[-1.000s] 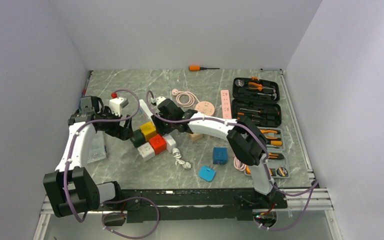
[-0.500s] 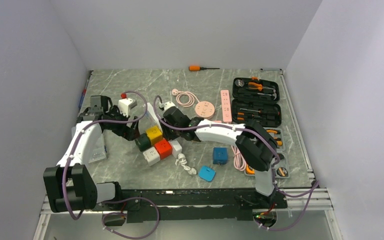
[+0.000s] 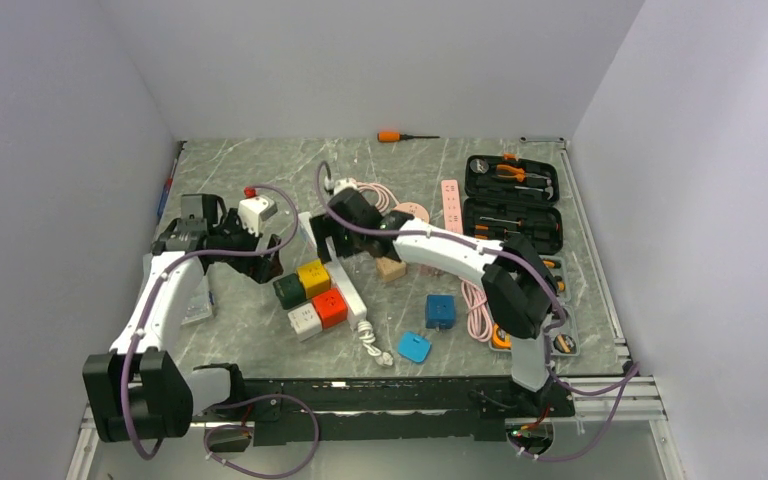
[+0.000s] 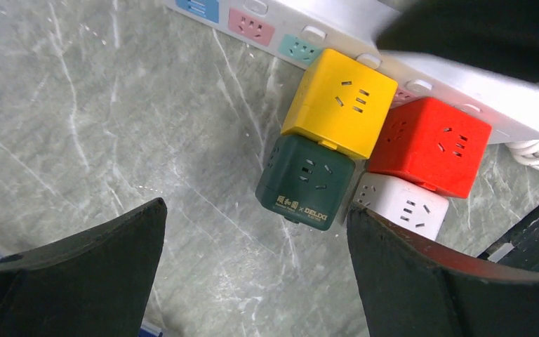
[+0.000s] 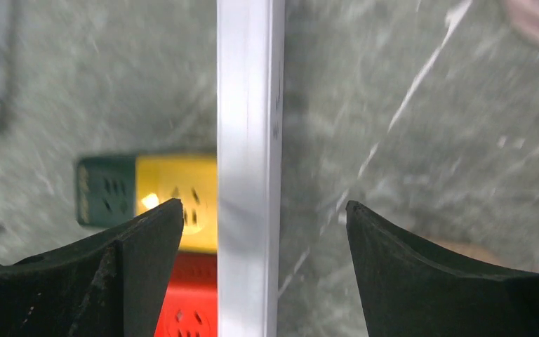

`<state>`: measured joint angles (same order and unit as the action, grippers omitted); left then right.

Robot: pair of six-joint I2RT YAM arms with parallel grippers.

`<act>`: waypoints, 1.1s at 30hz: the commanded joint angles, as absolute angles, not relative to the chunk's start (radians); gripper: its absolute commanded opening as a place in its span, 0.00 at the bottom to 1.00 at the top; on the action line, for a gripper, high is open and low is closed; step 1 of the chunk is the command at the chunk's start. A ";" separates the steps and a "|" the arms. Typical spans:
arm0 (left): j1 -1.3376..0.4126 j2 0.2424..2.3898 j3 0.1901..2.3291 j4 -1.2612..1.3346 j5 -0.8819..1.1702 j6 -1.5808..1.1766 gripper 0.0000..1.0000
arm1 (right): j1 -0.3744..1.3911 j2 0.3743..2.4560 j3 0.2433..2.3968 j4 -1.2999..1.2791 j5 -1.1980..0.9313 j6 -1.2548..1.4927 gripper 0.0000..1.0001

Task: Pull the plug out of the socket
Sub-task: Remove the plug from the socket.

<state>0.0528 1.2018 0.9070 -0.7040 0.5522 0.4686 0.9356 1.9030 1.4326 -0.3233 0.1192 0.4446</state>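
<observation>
Left gripper (image 4: 256, 210) — jaws spread wide, holding nothing, over the marble table (image 4: 77, 105) just short of the green cube (image 4: 305, 181). Right gripper (image 5: 263, 207) — jaws also apart, straddling the white power strip (image 5: 249, 126) without touching it. Yellow cube (image 4: 339, 102) and red cube (image 4: 431, 144) sit against the strip's side. The green cube and a white cube (image 4: 400, 205) butt against those two. Cannot tell whether any is plugged in.

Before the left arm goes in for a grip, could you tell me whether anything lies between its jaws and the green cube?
Nothing visible does: only bare table lies between the open left gripper and the green cube. The yellow cube sits right behind it and the white cube beside it.
</observation>
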 commanded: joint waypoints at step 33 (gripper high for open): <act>0.068 1.002 0.896 -0.733 0.599 0.635 0.99 | 0.860 2.262 1.965 -0.430 -0.052 0.383 0.00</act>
